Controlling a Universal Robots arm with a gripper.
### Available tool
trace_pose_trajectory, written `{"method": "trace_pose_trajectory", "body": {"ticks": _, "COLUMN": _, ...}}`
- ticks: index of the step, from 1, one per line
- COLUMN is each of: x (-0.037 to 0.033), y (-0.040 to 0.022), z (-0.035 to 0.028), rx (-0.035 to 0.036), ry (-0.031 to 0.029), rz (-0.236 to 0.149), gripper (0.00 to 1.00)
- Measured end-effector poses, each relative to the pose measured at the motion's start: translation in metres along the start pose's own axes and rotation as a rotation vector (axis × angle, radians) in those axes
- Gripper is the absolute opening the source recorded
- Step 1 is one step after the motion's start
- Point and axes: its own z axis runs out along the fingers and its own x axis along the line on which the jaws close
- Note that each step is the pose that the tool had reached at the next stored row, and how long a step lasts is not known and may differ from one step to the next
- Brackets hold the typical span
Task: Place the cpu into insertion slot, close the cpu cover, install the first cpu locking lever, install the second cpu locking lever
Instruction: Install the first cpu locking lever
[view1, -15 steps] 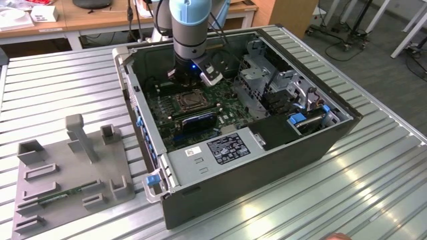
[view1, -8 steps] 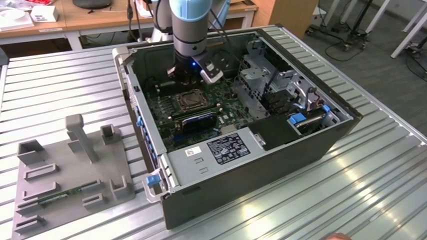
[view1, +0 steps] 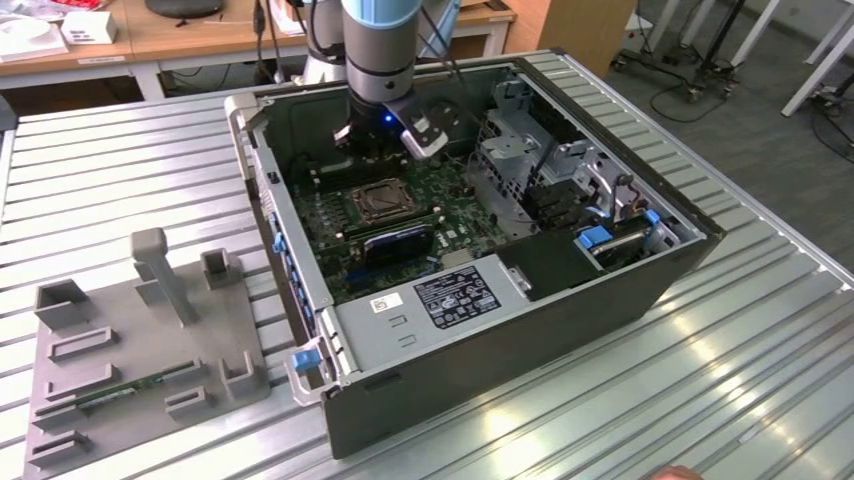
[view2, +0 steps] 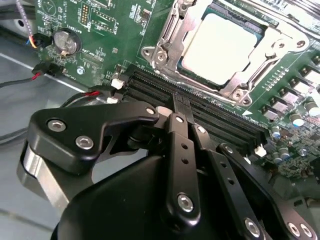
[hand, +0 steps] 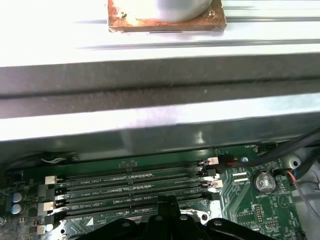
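Observation:
The cpu (view2: 220, 47) lies flat in the insertion slot (view1: 378, 200) on the green motherboard (view2: 110, 30), its pale metal top showing. The silvery cpu cover (view2: 170, 50) is down around it, framing the chip. I cannot tell how the locking levers stand. My gripper (view2: 181, 106) hangs just above the black memory slots (view2: 215, 117) beside the socket, fingers pressed together with nothing between them. In the exterior view the gripper (view1: 378, 140) is inside the open computer case, just behind the socket.
A case wall (hand: 160, 85) rises close behind the memory slots. A drive cage (view1: 534, 150) and power supply (view1: 441, 300) crowd the case. A coin battery (view2: 66, 41) and cables lie nearby. A grey fixture plate (view1: 134, 350) sits at the exterior view's left.

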Motion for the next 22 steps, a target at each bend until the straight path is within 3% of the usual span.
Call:
{"method": "trace_pose_trajectory", "body": {"ticks": 4, "x": -0.0003, "y": 0.0006, "z": -0.0019, "rx": 0.0016, "ry": -0.0003, "rz": 0.000, "gripper": 0.11}}
{"method": "trace_pose_trajectory", "body": {"ticks": 6, "x": -0.0002, "y": 0.0006, "z": -0.0020, "rx": 0.0097, "ry": -0.0007, "rz": -0.001, "gripper": 0.11}}
{"method": "trace_pose_trajectory", "body": {"ticks": 7, "x": -0.0002, "y": 0.0006, "z": -0.0020, "rx": 0.0174, "ry": -0.0005, "rz": -0.002, "gripper": 0.11}}
{"method": "trace_pose_trajectory", "body": {"ticks": 8, "x": -0.0002, "y": 0.0006, "z": -0.0020, "rx": 0.0304, "ry": 0.0003, "rz": -0.003, "gripper": 0.11}}
{"method": "trace_pose_trajectory", "body": {"ticks": 11, "x": -0.0002, "y": 0.0006, "z": -0.0020, "rx": 0.0846, "ry": 0.0052, "rz": -0.007, "gripper": 0.11}}
{"method": "trace_pose_trajectory", "body": {"ticks": 12, "x": -0.0002, "y": 0.0007, "z": -0.0019, "rx": 0.0989, "ry": 0.0064, "rz": -0.008, "gripper": 0.11}}
{"method": "trace_pose_trajectory", "body": {"ticks": 14, "x": -0.0002, "y": 0.0006, "z": -0.0020, "rx": 0.1185, "ry": 0.0090, "rz": -0.009, "gripper": 0.11}}
{"method": "trace_pose_trajectory", "body": {"ticks": 16, "x": -0.0002, "y": 0.0006, "z": -0.0020, "rx": 0.1368, "ry": 0.0136, "rz": -0.010, "gripper": 0.11}}
{"method": "trace_pose_trajectory", "body": {"ticks": 18, "x": -0.0003, "y": 0.0006, "z": -0.0020, "rx": 0.1505, "ry": 0.0183, "rz": -0.010, "gripper": 0.11}}
{"method": "trace_pose_trajectory", "body": {"ticks": 20, "x": -0.0002, "y": 0.0006, "z": -0.0019, "rx": 0.1578, "ry": 0.0210, "rz": -0.010, "gripper": 0.11}}
{"method": "trace_pose_trajectory", "body": {"ticks": 22, "x": -0.0002, "y": 0.0006, "z": -0.0020, "rx": 0.1581, "ry": 0.0210, "rz": -0.010, "gripper": 0.11}}
